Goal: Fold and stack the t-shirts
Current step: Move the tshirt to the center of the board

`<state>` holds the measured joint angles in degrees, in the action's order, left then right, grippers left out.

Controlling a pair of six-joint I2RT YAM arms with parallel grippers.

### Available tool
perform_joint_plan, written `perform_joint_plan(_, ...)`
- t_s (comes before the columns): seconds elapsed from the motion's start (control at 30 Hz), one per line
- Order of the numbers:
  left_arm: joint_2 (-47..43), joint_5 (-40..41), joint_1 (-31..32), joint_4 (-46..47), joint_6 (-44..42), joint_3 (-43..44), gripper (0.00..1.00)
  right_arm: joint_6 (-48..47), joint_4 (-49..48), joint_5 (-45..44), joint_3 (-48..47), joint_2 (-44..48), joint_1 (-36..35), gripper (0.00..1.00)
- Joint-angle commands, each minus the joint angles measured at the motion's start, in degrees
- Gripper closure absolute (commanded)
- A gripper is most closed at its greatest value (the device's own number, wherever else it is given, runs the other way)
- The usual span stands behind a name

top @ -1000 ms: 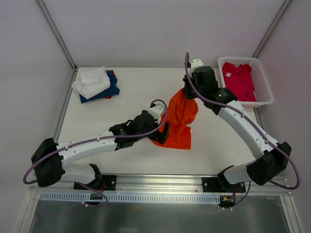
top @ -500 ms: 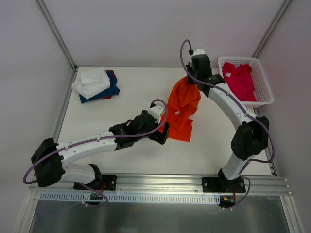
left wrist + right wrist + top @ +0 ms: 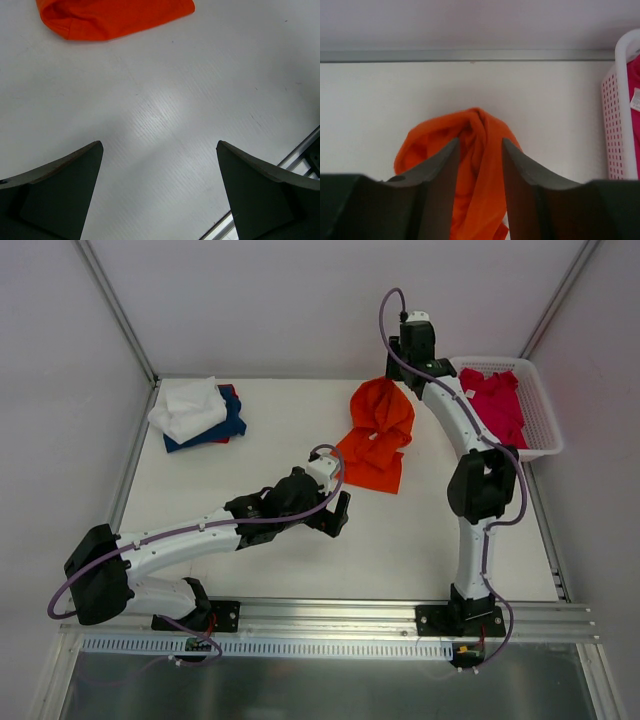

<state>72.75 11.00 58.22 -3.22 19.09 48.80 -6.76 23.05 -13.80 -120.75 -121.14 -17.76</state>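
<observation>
The bright orange t-shirt [image 3: 375,440] lies crumpled on the table, right of centre and towards the back. My right gripper [image 3: 398,380] hangs over its far end. In the right wrist view the right gripper [image 3: 479,142] has its jaws apart, and the orange t-shirt [image 3: 480,122] shows bunched in the gap and beyond it. My left gripper [image 3: 335,512] is wide open well above bare table, a little nearer than the shirt. The left wrist view shows the left gripper [image 3: 159,145] empty, with the shirt's hem [image 3: 110,17] ahead.
A stack at the back left has a white t-shirt [image 3: 188,405] on top of a navy one [image 3: 225,428]. A crimson-pink t-shirt [image 3: 495,405] lies in the white mesh basket [image 3: 545,410] at the back right, close to my right arm. That basket [image 3: 615,130] also shows in the right wrist view.
My right arm carried the orange t-shirt away from me towards the back, then its jaws parted and the shirt settled in a heap. The left arm stayed still.
</observation>
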Motion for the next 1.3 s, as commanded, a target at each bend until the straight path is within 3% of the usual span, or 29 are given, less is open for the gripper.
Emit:
perform_joint_plan(0.0,-0.07,1.38,0.76,1.64,1.12,-0.19,0.01,1.31,4.13,0.09,2.48,0.90,0.36,0.55)
perform_joint_plan(0.1,0.02,3.84,0.67,1.64,1.21,-0.81,0.01,3.33,-2.63,0.88,13.66,8.45,-0.08,0.49)
perform_joint_plan(0.23,-0.33,6.39,0.58,1.55,3.23,-2.30,0.01,5.18,-5.47,1.14,28.77,16.98,-1.22,0.49)
perform_joint_plan(0.47,0.02,8.06,0.06,1.64,9.02,-3.97,0.01,5.71,-6.61,4.22,41.19,26.91,-7.54,0.51)
perform_joint_plan(0.7,-1.21,8.07,-1.96,1.73,13.60,-7.57,0.01,6.68,-6.43,6.94,44.81,26.58,-12.73,0.55)
perform_joint_plan(0.9,-4.81,9.12,-2.84,1.64,14.83,-9.95,0.01,8.78,-9.50,10.27,45.87,20.87,-14.76,0.58)
perform_joint_plan(1.27,-4.46,7.37,-3.02,1.73,15.19,-10.21,0.01,8.44,-11.89,16.44,40.25,10.58,-15.20,0.60)
